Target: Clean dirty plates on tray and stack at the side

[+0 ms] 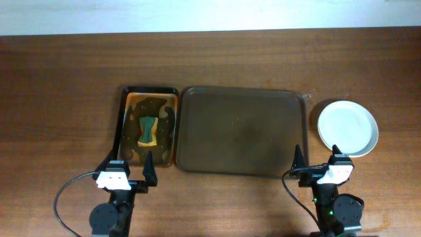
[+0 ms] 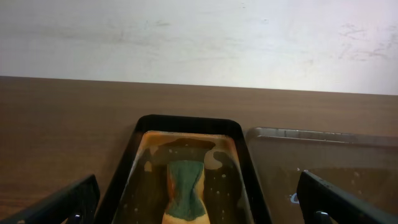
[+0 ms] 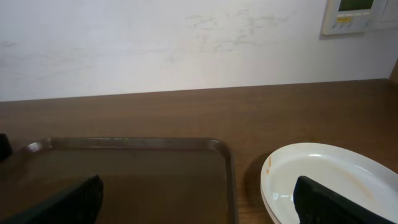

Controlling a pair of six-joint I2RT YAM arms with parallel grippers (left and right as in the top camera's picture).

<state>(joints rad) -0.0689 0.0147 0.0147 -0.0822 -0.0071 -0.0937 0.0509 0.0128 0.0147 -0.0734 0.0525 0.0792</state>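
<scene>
The large dark brown tray (image 1: pixel 242 131) lies in the middle of the table with nothing on it; it also shows in the right wrist view (image 3: pixel 124 180) and the left wrist view (image 2: pixel 329 162). A stack of white plates (image 1: pixel 348 128) sits on the bare wood to the tray's right; in the right wrist view (image 3: pixel 329 180) the stacked rims show, with a small orange speck on the left rim. My left gripper (image 1: pixel 128 170) is open and empty near the front edge, before the black tray. My right gripper (image 1: pixel 318 162) is open and empty, just in front of the plates.
A narrow black tray (image 1: pixel 150 125) with amber liquid holds a green-yellow sponge (image 1: pixel 148 130) left of the brown tray; both show in the left wrist view (image 2: pixel 186 186). A white wall runs behind the table, with a wall panel (image 3: pixel 348 15) at the upper right.
</scene>
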